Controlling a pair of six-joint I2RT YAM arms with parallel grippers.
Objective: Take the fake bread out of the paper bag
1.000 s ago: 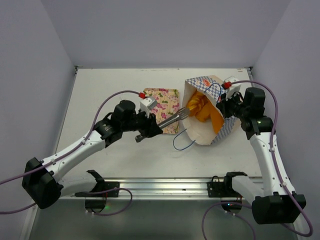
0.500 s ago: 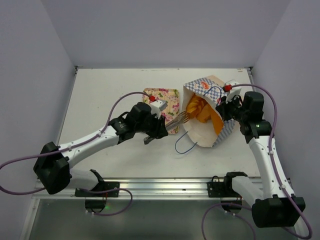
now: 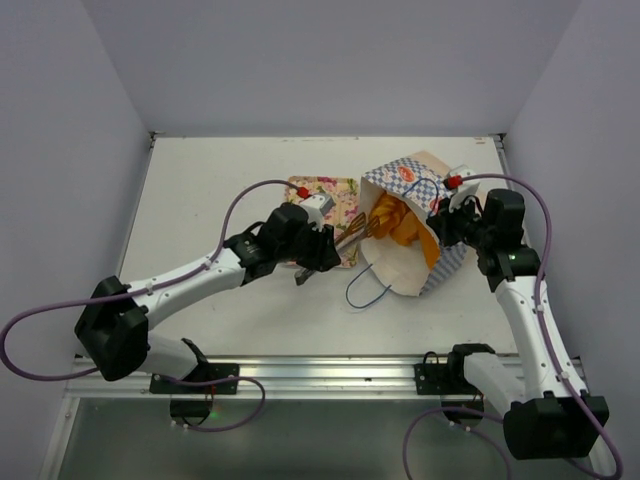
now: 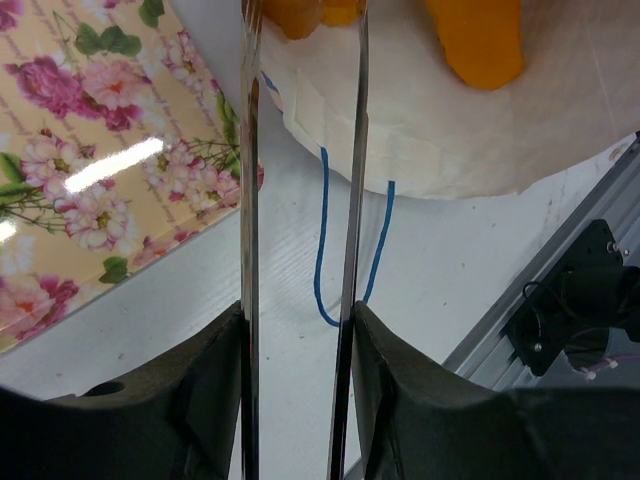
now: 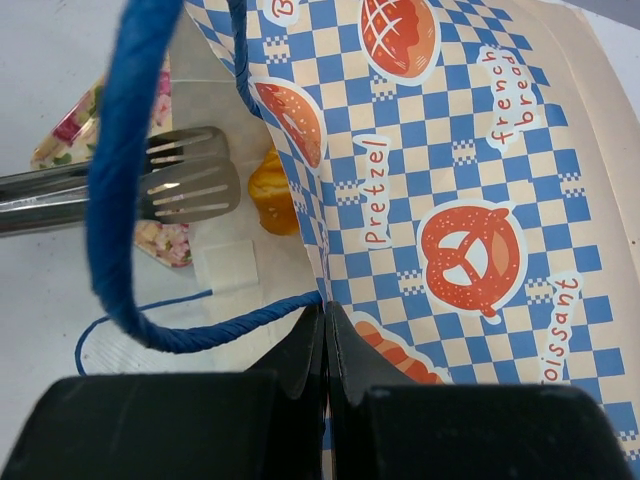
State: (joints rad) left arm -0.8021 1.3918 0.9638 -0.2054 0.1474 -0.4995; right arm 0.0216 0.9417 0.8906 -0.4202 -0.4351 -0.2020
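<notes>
The paper bag [image 3: 418, 192] lies tilted on the table with its mouth facing left, and orange fake bread [image 3: 397, 222] shows inside it. My left gripper [image 3: 316, 250] is part open around metal tongs [image 3: 352, 232], whose slotted tips reach the bag's mouth. In the left wrist view the two tong arms [image 4: 352, 200] run up toward the bread [image 4: 480, 40], a little apart. My right gripper [image 5: 326, 318] is shut on the bag's checkered rim [image 5: 450, 180]. The tong tips [image 5: 185, 185] sit just left of a golden pastry [image 5: 270, 190].
The pink-flowered tray [image 3: 320, 190] lies just left of the bag, under the tongs; it also shows in the left wrist view [image 4: 90, 150]. A blue cord handle [image 3: 365, 290] trails on the table in front of the bag. The metal rail [image 3: 320, 370] runs along the near edge.
My left arm has moved a little and kept the tongs at the bag's mouth. The bag has shifted slightly in my right gripper.
</notes>
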